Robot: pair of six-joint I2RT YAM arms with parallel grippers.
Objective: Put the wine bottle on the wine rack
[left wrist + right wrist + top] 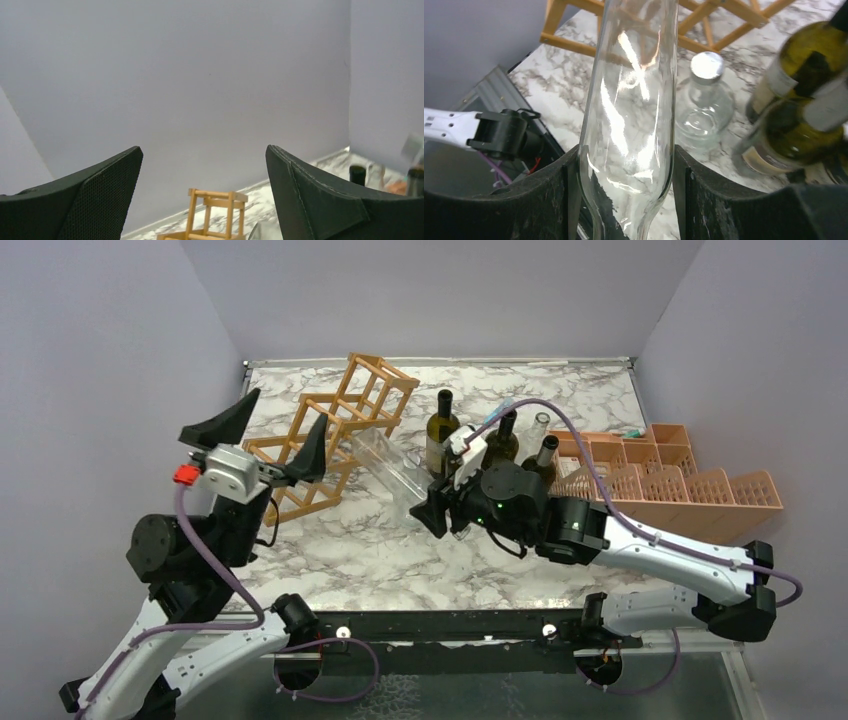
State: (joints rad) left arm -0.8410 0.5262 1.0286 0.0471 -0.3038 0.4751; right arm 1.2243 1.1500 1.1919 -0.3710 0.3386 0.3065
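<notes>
Several bottles stand upright near the middle of the white-and-grey marbled tabletop: dark green glass wine bottles and two clear glass bottles, one with a silver cap. They cluster just left of the salmon-pink plastic gridded crate, whose open compartments face upward. We cannot tell whether the nearest green bottle touches the crate, and anything in its cells is too small for us to make out.

We see the right gripper closed around a long clear glass wine bottle, with one black finger pressed on each side of the glass where the body begins to narrow toward the neck. Through the glass we see the marble and wood behind it. The bottle is held at a slant, its wide end reaching away from the gripper toward the light-brown wooden lattice wine rack. That end lies just beside the rack's near right side; we cannot tell whether it touches a bar or sits in an opening.

The left gripper hangs high at the rack's left end, apart from it, its fingers spread wide and holding nothing.
</notes>
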